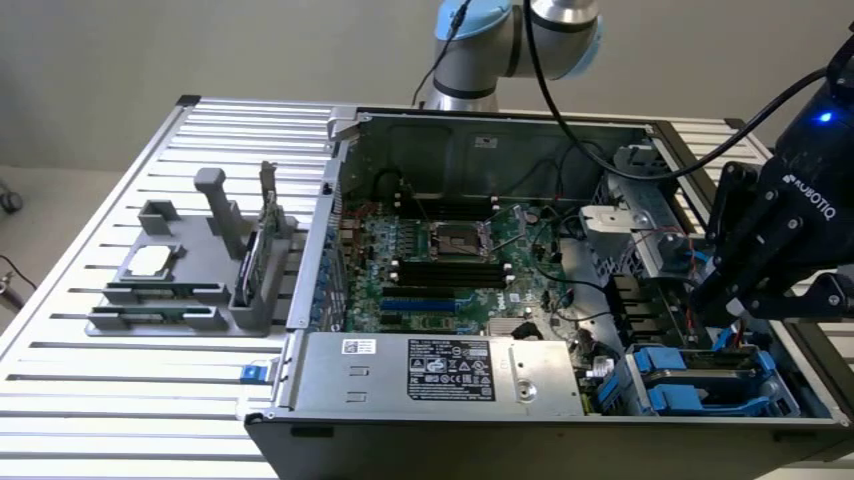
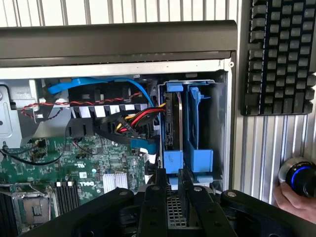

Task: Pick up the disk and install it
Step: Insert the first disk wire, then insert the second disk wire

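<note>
The claw (image 2: 170,205), fingers drawn narrow and pinching nothing I can see, hangs over the drive bay, where the disk (image 2: 174,126) stands on edge in its blue carrier directly ahead.

Open-topped case (image 1: 534,135); drive bay (image 2: 195,123) hemmed by cables (image 2: 133,121) and case wall (image 2: 228,123).

Robot arm (image 1: 514,40) cut off at exterior view's upper edge. Gripper (image 1: 747,300) body masks drive bay beyond; fingertips lost against dark chassis. Disk (image 2: 174,123) edge-on in blue carrier, label face hidden. Keyboard (image 2: 279,54) cropped at frame edge. Person's hand (image 2: 291,200) on knob, partly out of frame. Power-supply box (image 1: 447,370) label print too small to read.
</note>
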Motion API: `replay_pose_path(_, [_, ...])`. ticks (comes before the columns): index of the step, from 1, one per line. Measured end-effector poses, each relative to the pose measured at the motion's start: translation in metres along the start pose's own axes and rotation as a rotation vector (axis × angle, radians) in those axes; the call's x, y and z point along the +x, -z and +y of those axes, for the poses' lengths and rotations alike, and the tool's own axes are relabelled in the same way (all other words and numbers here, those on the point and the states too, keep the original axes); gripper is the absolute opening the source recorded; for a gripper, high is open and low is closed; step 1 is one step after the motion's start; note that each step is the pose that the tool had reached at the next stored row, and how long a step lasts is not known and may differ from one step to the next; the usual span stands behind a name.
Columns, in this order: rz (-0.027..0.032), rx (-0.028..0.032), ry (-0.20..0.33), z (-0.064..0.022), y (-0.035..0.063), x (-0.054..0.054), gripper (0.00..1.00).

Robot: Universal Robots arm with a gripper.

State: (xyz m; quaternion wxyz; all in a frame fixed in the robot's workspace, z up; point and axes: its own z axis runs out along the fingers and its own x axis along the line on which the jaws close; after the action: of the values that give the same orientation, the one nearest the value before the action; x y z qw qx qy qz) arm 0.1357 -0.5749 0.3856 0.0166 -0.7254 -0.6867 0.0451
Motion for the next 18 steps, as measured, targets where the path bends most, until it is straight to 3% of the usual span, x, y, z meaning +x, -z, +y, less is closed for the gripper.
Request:
replay_pose_path(11, [-0.0001,0.0000,0.000,0.0000,0.0000,0.0001,0.25])
replay_pose_path(18, [-0.0001,0.0000,0.000,0.0049,0.0000,0.0086,0.25])
